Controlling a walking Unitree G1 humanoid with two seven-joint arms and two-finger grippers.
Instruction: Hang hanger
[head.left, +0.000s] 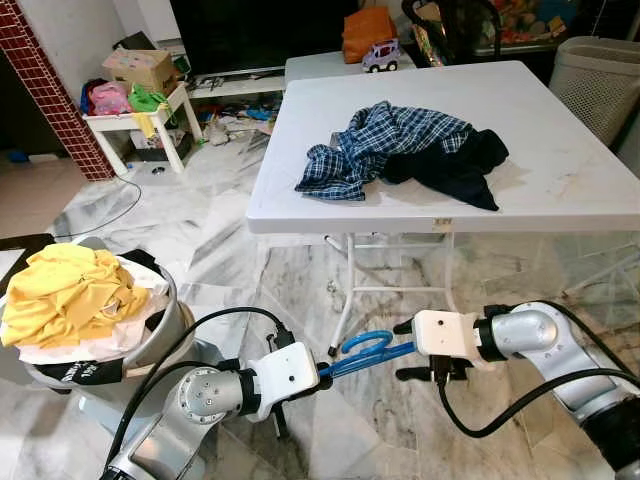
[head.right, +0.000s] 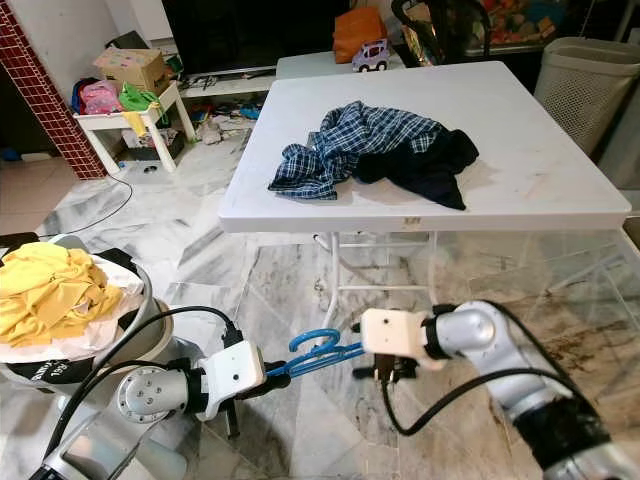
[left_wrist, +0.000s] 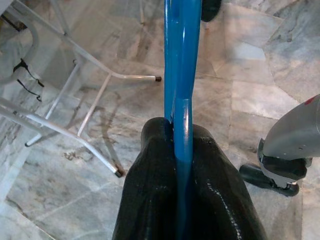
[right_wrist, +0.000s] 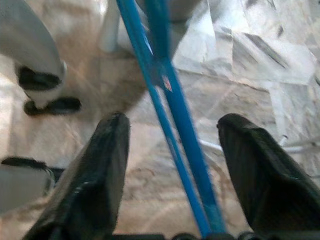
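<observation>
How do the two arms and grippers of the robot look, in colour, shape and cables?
Both arms are silver, rounded segments, each ending in a white boxy wrist block. Black cables loop alongside each arm. The left gripper and the right gripper each have two long, glossy black fingers that taper toward the tips.

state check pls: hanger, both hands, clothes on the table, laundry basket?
Blue hanger: held off the floor, spanning between both hands.
Left hand: shut on the hanger.
Right hand: open, fingers either side of the hanger, not gripping.
Plaid shirt: crumpled on the white table.
Dark garment: bunched against the shirt.
Laundry basket: full, yellow clothes on top.
</observation>
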